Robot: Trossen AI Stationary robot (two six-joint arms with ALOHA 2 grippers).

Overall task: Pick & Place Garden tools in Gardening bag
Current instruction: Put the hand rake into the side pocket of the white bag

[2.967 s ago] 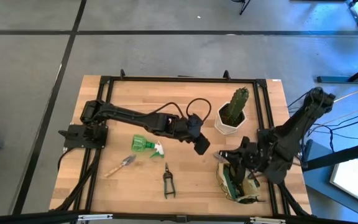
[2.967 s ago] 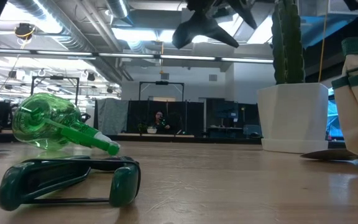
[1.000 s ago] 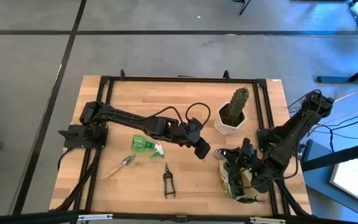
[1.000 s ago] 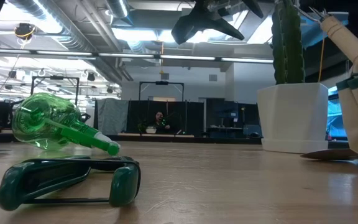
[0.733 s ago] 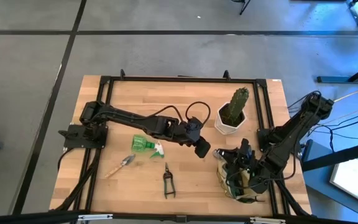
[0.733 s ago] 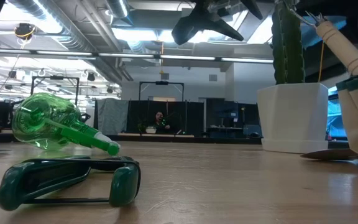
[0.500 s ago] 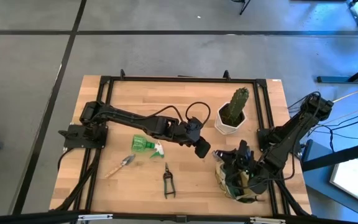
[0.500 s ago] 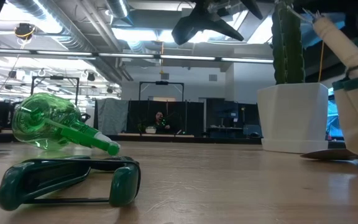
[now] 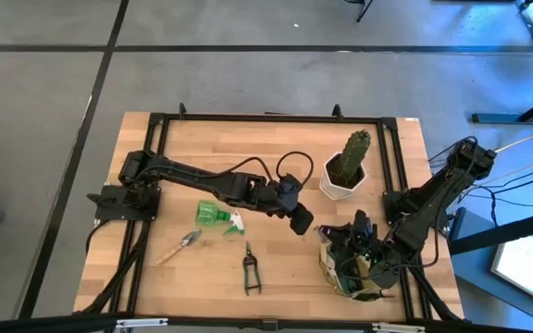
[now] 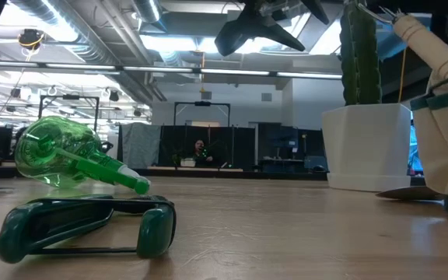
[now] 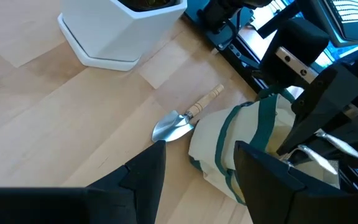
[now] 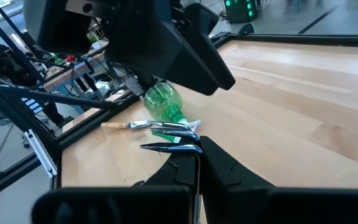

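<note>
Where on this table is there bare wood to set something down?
Bare wood: the far left stretch behind the left arm, and the near edge between the pruning shears and the gardening bag. Crowded: around the spray bottle and trowel, and between cactus pot and bag.

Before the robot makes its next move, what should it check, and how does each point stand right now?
1. Left gripper open and empty, raised over mid-table: ok.
2. Gardening bag standing: ok.
3. All tools bagged: not ok. Spray bottle, shears and trowel lie on the table; a second trowel lies beside the bag.
4. Right gripper clear of the bag: not ok, it is shut at the bag's mouth.
5. Right gripper holding anything: cannot tell.
</note>
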